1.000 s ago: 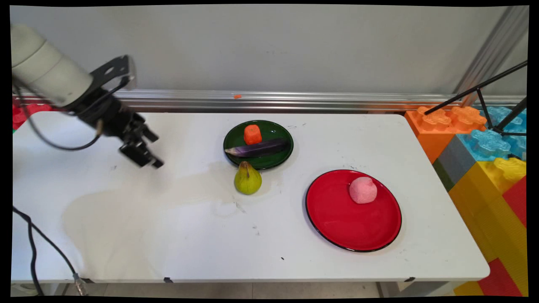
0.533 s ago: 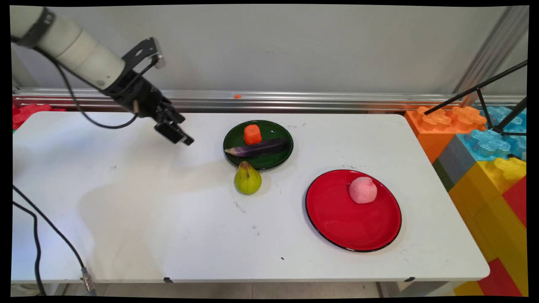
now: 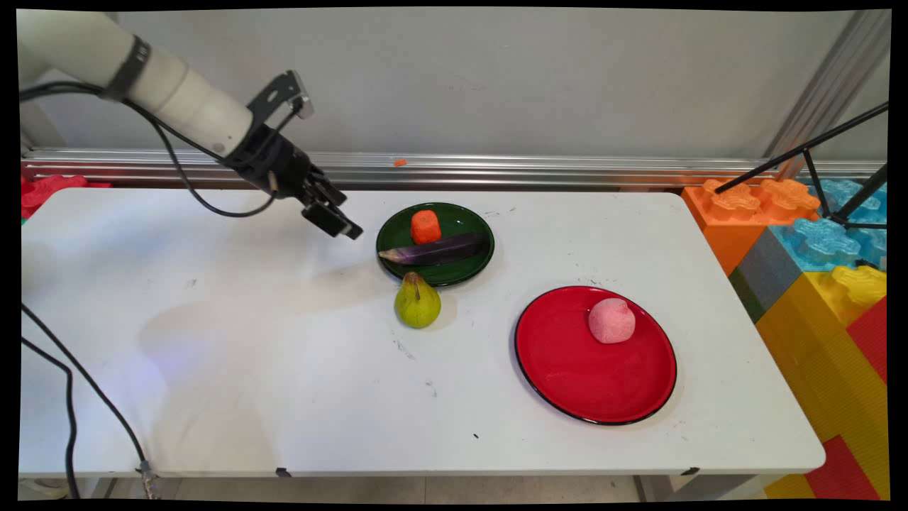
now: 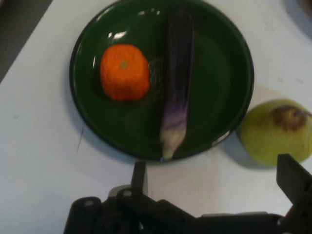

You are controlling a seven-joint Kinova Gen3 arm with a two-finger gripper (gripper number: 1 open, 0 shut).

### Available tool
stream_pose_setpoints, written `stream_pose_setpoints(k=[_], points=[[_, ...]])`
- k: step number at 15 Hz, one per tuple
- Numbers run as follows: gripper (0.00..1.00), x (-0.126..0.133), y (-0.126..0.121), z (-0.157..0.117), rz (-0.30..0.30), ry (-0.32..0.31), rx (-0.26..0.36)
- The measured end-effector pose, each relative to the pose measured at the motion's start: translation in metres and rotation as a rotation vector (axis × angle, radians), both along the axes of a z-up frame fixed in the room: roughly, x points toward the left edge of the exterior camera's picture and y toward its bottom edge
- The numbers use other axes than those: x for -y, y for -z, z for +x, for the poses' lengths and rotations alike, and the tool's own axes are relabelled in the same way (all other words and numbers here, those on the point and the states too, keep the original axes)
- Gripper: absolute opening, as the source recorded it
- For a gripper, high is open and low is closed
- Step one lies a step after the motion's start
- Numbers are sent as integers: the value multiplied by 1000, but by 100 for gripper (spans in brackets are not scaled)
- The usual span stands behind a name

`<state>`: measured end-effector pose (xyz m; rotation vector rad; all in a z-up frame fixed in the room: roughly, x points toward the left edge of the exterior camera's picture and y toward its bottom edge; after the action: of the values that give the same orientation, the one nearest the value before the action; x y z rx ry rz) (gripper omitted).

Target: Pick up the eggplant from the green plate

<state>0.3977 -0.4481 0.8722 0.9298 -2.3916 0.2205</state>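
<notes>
My black gripper (image 3: 339,222) hangs above the table just left of a dark green plate (image 3: 472,266), open with nothing between its fingers. The plate holds an orange mandarin and a purple eggplant (image 3: 436,250) lying across it. A green pear (image 3: 417,302) stands on the table, touching the plate's near rim. In the hand view the gripper (image 4: 214,187) sits just short of the green plate (image 4: 222,87). There the eggplant (image 4: 176,73) points toward the fingers, the mandarin is to its left and the pear (image 4: 276,131) is at right.
A red plate (image 3: 567,369) with a pink fruit (image 3: 611,321) on it lies at the right of the white table (image 3: 248,355). Big coloured blocks (image 3: 816,270) and a black tripod (image 3: 830,163) stand past the right edge. Black cables (image 3: 71,397) hang at the left.
The arm has swung to the right, carrying the gripper from the table's left part to just beside the green plate. Nothing on the table has moved.
</notes>
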Motion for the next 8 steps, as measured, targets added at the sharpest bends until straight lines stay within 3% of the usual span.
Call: stream_pose_setpoints(k=[8], points=[[100,22,43,-14,-46,27,-71]])
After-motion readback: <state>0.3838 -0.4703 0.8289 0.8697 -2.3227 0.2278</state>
